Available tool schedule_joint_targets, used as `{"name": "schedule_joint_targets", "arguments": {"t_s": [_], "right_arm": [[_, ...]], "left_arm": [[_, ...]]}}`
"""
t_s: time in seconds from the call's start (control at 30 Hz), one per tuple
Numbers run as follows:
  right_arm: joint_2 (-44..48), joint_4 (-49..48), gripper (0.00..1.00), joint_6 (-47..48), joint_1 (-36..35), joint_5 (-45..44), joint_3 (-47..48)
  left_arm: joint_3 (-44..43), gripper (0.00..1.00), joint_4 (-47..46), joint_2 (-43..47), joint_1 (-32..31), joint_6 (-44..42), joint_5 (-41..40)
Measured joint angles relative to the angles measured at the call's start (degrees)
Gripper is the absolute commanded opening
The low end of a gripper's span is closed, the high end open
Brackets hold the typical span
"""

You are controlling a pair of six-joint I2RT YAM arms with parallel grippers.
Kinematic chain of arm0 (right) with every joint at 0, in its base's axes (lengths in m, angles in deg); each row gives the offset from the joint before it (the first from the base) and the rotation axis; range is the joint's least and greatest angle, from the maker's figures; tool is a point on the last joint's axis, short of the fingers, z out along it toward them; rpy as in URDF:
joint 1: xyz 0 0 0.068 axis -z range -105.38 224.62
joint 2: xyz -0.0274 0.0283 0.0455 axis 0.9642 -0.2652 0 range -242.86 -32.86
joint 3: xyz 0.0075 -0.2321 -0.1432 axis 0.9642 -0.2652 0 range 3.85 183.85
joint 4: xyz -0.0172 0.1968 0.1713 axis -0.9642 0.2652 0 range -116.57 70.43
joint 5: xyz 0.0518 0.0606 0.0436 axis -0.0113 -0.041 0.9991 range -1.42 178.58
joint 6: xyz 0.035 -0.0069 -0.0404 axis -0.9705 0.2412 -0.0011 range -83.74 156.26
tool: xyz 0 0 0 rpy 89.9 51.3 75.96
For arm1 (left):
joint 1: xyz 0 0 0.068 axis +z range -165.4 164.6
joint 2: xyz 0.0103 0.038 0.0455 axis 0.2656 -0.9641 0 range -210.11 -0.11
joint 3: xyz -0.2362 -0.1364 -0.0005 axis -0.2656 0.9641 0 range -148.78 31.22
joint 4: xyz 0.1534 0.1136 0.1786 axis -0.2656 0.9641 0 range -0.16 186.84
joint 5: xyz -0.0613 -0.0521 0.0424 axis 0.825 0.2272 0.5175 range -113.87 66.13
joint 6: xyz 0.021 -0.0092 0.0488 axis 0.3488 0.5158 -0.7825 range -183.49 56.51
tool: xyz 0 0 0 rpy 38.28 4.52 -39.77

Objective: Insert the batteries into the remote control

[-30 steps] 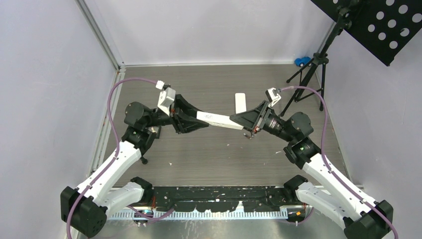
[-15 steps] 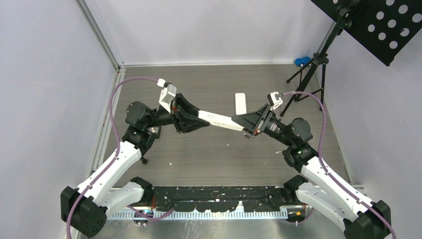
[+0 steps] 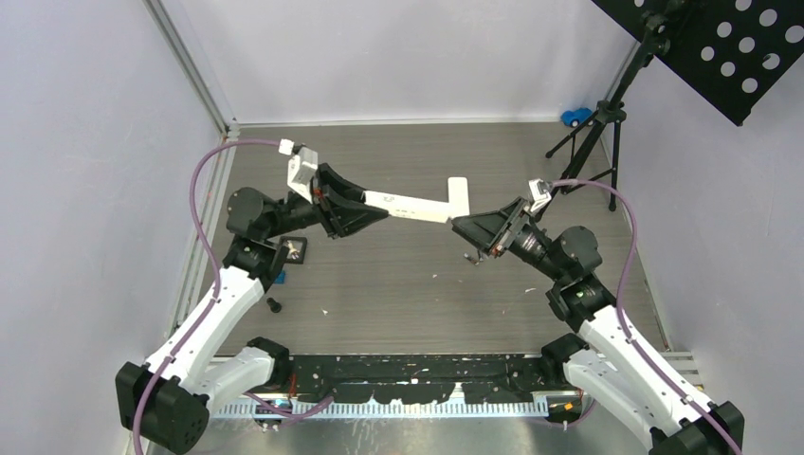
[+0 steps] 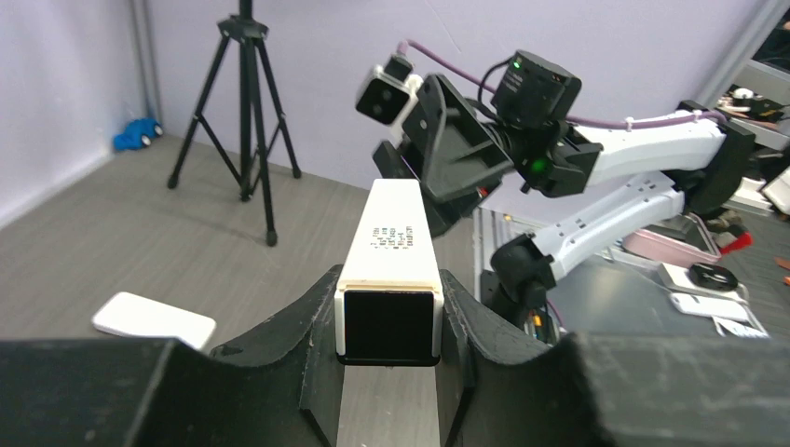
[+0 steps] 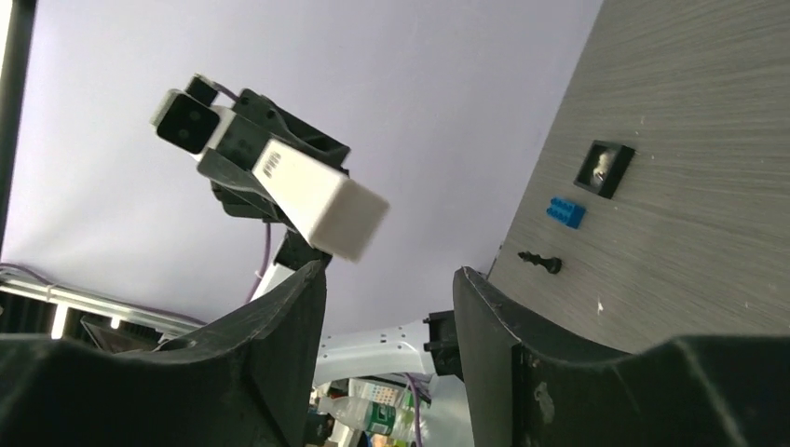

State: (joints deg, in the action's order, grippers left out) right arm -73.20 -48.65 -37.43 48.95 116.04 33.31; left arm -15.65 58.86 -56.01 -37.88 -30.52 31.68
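My left gripper [image 3: 373, 210] [image 4: 389, 321] is shut on one end of the long white remote control [image 3: 410, 206] [image 4: 391, 244] and holds it level above the table. The remote's free end points at my right gripper [image 3: 463, 240] [image 5: 387, 298], which stands open a short way off, with nothing between its fingers. In the right wrist view the remote [image 5: 321, 197] hangs just beyond the left finger [image 5: 279, 326], not touching it. The batteries lie on the table below my right gripper.
A flat white piece [image 3: 458, 194] [image 4: 154, 319] lies on the table behind the remote. Near the left arm sit a small black square part [image 3: 296, 249] [image 5: 604, 169], a blue brick [image 5: 565, 212] and a black knob [image 3: 274, 305] [image 5: 540, 262]. A tripod [image 3: 588, 142] and blue toy [image 3: 574, 118] stand back right.
My right gripper has opened and let go of the remote's end. The left arm has carried the remote a little to the back left.
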Motion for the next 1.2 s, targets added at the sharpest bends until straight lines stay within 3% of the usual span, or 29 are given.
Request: {"name": "schedule_joint_targets", "arguments": {"t_s": [0.1, 0.2, 0.5, 0.93, 1.2], "right_arm": [[0.7, 4.6, 0.73, 1.2, 0.1, -0.1, 0.6], [0.9, 10.5, 0.77, 2.1, 0.0, -0.7, 2.3], [2.5, 15.6, 0.76, 2.4, 0.0, -1.4, 6.3], [-5.5, 14.8, 0.38, 0.0, 0.0, 0.3, 9.3], [-6.9, 14.4, 0.04, -3.9, 0.4, 2.3, 11.4]], "left_arm": [[-0.9, 0.0, -0.5, -0.1, 0.9, -0.7, -1.0], [-1.0, 0.0, -1.1, -0.4, 0.9, -1.2, -0.5], [-1.0, 0.0, -0.8, -2.0, 0.9, -4.2, 3.4], [-1.0, 0.0, 0.1, -2.0, 0.9, -5.4, 5.6], [-1.5, 0.0, 2.1, -1.9, 1.0, -7.8, 5.1]]}}
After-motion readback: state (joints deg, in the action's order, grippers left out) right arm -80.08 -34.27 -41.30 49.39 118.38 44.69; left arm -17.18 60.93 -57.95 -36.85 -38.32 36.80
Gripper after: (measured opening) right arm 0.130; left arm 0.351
